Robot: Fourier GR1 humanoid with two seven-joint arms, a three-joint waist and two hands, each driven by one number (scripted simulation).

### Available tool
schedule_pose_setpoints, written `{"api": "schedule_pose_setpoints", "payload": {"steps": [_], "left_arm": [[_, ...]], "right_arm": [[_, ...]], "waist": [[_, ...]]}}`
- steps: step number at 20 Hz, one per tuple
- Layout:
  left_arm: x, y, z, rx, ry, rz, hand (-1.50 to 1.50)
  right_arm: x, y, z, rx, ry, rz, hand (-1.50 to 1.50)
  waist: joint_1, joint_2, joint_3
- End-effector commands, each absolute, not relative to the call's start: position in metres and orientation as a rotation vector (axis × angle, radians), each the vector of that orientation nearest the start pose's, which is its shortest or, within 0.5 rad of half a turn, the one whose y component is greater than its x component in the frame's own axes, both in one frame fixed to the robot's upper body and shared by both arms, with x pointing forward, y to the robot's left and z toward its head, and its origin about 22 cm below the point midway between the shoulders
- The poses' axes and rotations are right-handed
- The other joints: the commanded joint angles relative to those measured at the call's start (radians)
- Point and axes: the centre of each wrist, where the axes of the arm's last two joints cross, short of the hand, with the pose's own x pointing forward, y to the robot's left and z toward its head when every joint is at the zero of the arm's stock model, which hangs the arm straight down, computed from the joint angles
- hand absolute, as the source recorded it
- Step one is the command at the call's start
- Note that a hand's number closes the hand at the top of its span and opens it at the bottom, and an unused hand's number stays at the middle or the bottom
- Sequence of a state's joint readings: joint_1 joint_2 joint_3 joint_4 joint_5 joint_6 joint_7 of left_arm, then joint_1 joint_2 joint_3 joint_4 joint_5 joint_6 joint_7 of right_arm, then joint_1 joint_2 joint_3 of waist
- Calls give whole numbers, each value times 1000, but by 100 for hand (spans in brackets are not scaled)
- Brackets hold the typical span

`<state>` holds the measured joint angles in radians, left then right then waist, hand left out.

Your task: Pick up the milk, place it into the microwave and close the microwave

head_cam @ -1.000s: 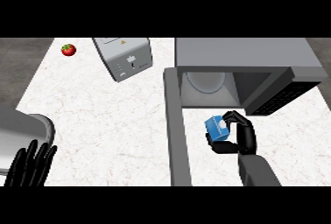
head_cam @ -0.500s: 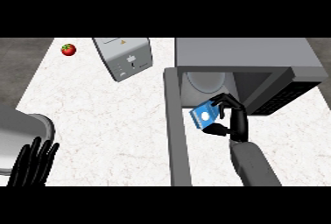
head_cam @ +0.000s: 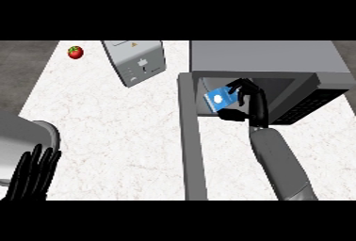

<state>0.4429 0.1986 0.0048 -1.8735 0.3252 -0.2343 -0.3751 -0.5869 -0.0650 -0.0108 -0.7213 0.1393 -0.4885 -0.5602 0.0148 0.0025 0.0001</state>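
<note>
at the far left of the head view, the robot's left hand [head_cam: 31,175] rests at the lower edge with its black fingers straight and released, holding nothing, beside the pale grey rounded rim of a basin-like object [head_cam: 43,134] that shows only in part. above it, near the back left corner of the white speckled stone counter [head_cam: 118,136], sits a small red tomato [head_cam: 76,52], and just right of that a grey box-shaped appliance with a slanted front panel [head_cam: 135,61], possibly a toaster. moving toward the middle, the long grey microwave door [head_cam: 191,141] stands swung wide open, running down the view from the oven's front left corner. right of the door, the boxy grey microwave [head_cam: 268,56] shows its dark open cavity, with a black keypad panel [head_cam: 316,99] at its right. at the mouth of that cavity the robot's right hand [head_cam: 246,101] has its fingers and thumb curled round the small blue and white milk carton [head_cam: 219,100], which hangs tilted just inside the opening, apparently not yet set down. the step in hand looks to be the placing. the next move would seem to call for lowering the carton onto the cavity floor, opening the fingers and clearing the arm before the door is swung shut
</note>
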Motion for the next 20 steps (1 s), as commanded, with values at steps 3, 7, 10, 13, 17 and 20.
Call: {"api": "schedule_pose_setpoints", "payload": {"steps": [3,7,10,13,17,20], "left_arm": [[132,297,24,-220,-1855,30,-150],[145,298,22,-206,-1860,35,-150],[146,297,20,-232,-1881,30,-150],[149,285,20,-204,-1869,-2,-150],[146,297,23,-131,-1853,-72,-150],[150,299,23,-122,-1844,-89,-150]], "right_arm": [[390,-184,-26,-676,-1799,280,150],[413,-217,-4,-728,-1750,302,150],[416,-212,-5,-805,-1731,310,150],[416,-220,-5,-926,-1734,351,150],[424,-236,8,-1047,-1691,278,150],[428,-236,15,-1118,-1689,244,150]], "waist": [[19,5,1],[30,13,2],[51,22,2],[60,29,3],[81,38,4],[85,40,4]]}}
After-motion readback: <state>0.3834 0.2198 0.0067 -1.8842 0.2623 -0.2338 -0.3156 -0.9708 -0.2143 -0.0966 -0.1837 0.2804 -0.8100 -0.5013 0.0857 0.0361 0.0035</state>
